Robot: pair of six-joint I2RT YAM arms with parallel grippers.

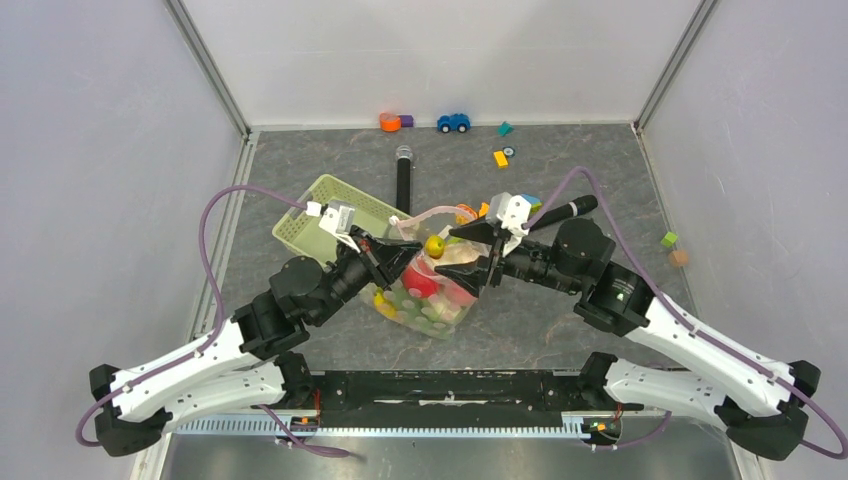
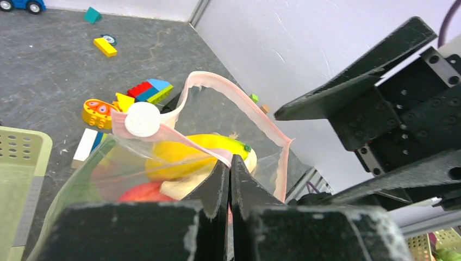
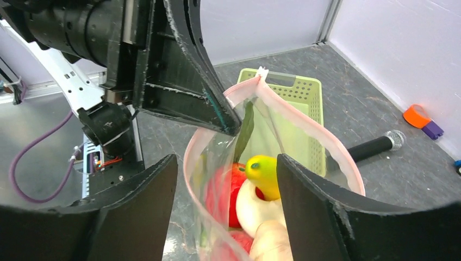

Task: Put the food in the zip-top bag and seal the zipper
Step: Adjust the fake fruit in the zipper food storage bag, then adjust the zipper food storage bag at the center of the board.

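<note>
The clear zip-top bag (image 1: 440, 300) stands in the middle of the table with its mouth open. Inside are the red tomato (image 1: 420, 280), the yellow banana (image 1: 434, 245) and green pieces (image 1: 430, 316). My left gripper (image 1: 410, 253) is shut on the pale pink zipper (image 2: 217, 155) at the bag's rim; the banana (image 2: 179, 152) lies just behind it. My right gripper (image 3: 227, 160) is open, its jaws standing either side of the bag's near rim (image 3: 190, 163) without closing. The tomato (image 3: 231, 182) and banana tip (image 3: 263, 171) show between them.
A pale green basket (image 1: 325, 215) stands left of the bag. One black microphone lies behind it, another to the right of the bag. Building blocks (image 2: 147, 91) sit close to the bag. A blue toy car (image 1: 453, 122) and loose blocks (image 1: 500, 158) lie by the back wall.
</note>
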